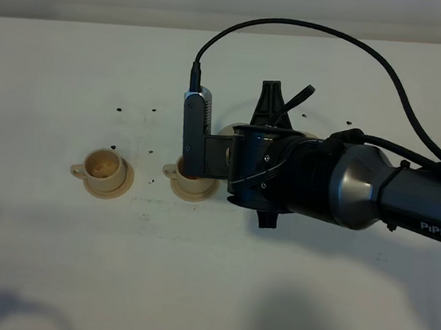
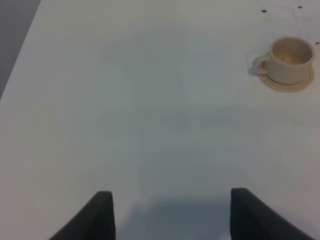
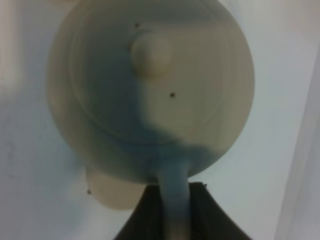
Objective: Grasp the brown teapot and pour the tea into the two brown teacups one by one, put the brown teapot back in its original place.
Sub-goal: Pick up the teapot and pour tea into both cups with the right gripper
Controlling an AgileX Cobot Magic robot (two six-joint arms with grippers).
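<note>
Right fingers [image 3: 142, 220] pinching handle of brown teapot [image 3: 150, 90], round body just beyond

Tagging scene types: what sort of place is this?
Probably a lab test bench, not a kitchen: bare white table, a Piper-marked robot arm, and only a teapot and two teacups set out.

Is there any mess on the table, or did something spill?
Yes, a little. Small dark specks lie scattered on the white table near the left teacup, and a couple sit on the lid of the teapot. They are too small to tell what they are. No puddle shows.
</note>
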